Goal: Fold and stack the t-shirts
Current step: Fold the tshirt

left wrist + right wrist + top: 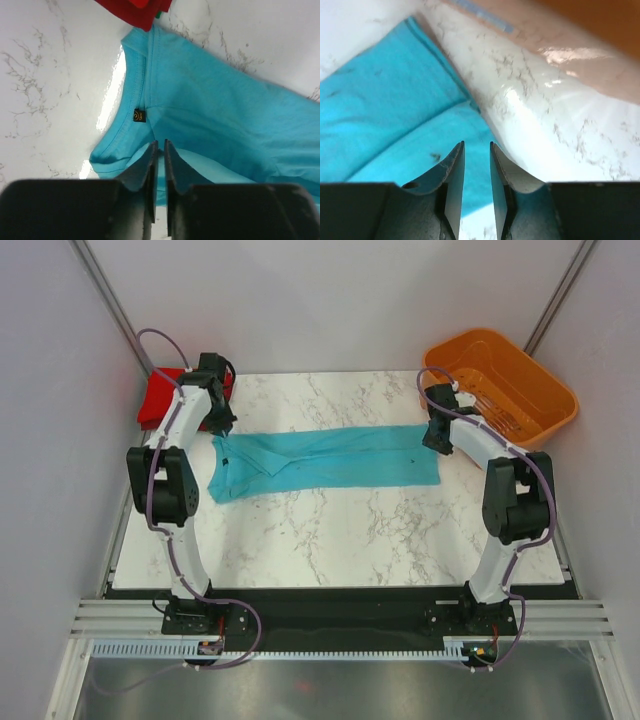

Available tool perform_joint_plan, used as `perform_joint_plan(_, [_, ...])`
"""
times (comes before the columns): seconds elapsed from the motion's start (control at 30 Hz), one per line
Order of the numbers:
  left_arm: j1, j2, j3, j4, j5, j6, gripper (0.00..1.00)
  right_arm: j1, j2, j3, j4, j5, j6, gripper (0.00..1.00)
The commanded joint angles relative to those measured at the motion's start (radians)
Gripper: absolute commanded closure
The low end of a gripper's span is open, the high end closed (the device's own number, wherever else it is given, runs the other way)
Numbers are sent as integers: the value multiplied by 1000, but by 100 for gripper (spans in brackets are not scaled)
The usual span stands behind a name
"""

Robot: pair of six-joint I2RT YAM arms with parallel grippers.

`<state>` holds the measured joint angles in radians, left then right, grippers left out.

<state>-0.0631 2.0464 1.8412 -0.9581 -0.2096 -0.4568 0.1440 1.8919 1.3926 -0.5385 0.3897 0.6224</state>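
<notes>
Teal-blue t-shirt (pixel 330 458) lies folded in a long band across the middle of the marble table (pixel 350 530). Left gripper (pixel 159 150) sits at its collar end, jaws nearly together; whether cloth is pinched, I cannot tell. Right gripper (pixel 477 150), jaws slightly parted and empty, sits over the opposite end. Red t-shirt (pixel 160 398) is folded at far left, orange basket (pixel 540 390) at far right.

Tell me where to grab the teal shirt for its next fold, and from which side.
Probably pinch the teal t-shirt at its short ends: collar end with the left gripper, hem corner with the right gripper, coming down from above. It lies flat in a long strip, so only the edges offer a bite.
</notes>
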Motion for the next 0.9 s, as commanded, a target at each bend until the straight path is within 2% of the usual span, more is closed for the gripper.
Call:
perform_joint_plan(0.0, [6,-69,58,-57,-89,-29,82,29,-112,0,-72,-24,-27,66])
perform_joint_plan(0.2, [5,-196,-25,-59,-64,-36,77,57,-146,-107,-9,-136,-72,68])
perform_joint_plan(0.3, [2,-245,-123,-51,-13,-57,77,60,-140,-130,25,-164,-115,68])
perform_joint_plan(0.33, [-6,-258,-155,-42,52,-60,77,60,-139,-138,29,-163,-118,68])
perform_joint_plan(0.43, [-6,-302,-352,21,154,-81,77,60,-128,-159,38,-169,-130,68])
perform_joint_plan(0.57, [-4,-365,-529,126,240,-109,73,60,-111,-191,51,-146,-139,67])
perform_joint_plan(0.7, [-4,-358,-618,176,236,-134,66,60,-96,-222,89,-123,-164,67])
perform_joint_plan(0.87, [-4,-354,-669,209,179,-174,62,60,-68,-248,133,-86,-199,66])
